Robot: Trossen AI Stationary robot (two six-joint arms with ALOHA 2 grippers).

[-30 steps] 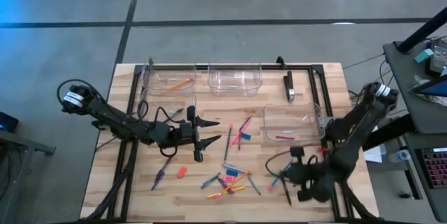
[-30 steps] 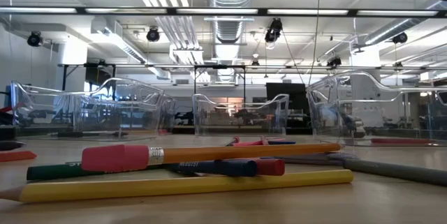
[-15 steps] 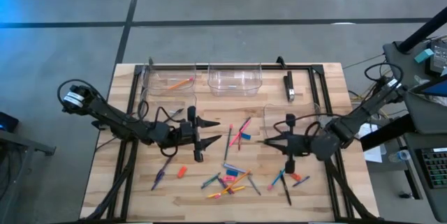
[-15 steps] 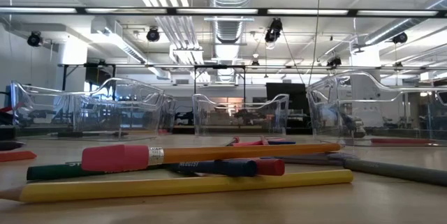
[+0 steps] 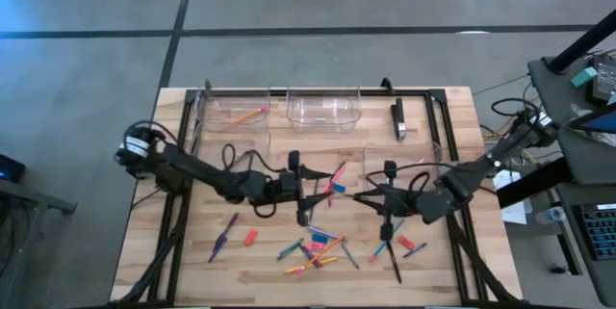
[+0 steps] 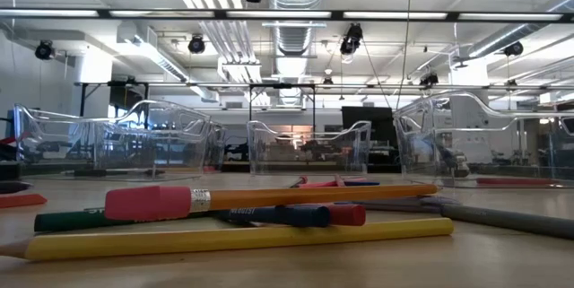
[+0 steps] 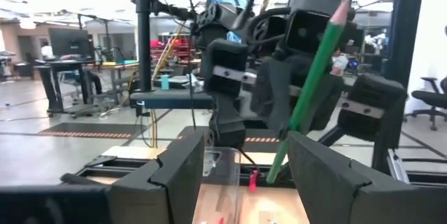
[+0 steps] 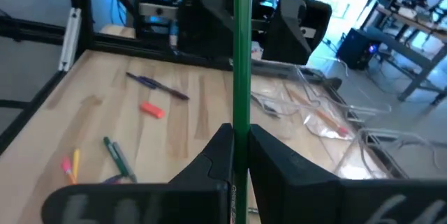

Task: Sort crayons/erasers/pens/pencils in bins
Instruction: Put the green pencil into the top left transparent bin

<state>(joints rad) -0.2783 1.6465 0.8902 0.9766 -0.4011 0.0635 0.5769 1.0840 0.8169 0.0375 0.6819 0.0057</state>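
Observation:
My right gripper [image 5: 364,197] hangs above the table's middle, pointing toward the left edge, shut on a green pencil [image 7: 307,98]. That pencil also shows in the right wrist view [image 8: 242,49]. My left gripper [image 5: 318,193] faces it from the left, open, its fingers [image 7: 178,175] standing apart with nothing between them. Loose pencils, crayons and pens [image 5: 318,246] lie on the wood near the front edge, with a red eraser [image 5: 250,237] to their left. Clear bins stand at the far left [image 5: 236,112], the far middle [image 5: 324,109] and the right [image 5: 399,169]. My right gripper pinches the green pencil's shaft [image 8: 242,123] between its two fingers [image 8: 272,151]. The fingers come level from the table's right and lie across the pencil. The pencil stands nearly upright, a little tilted, its reddish end [image 7: 343,6] up, lifted clear of the table.
A black frame [image 5: 433,116] runs round the table's back and sides. The far-left bin holds an orange pencil [image 5: 248,115]. A pink pencil [image 5: 335,179] lies between the two grippers. More sticks [image 5: 399,246] lie at the near right. The low view shows a yellow pencil [image 6: 242,239] close by.
My right gripper has risen from the near right of the table with the green pencil, gone toward the middle and tipped from pointing down to level; the pencil now stands upright, clear of the wood. My left gripper, still open, has moved toward the table's right, toward the right gripper.

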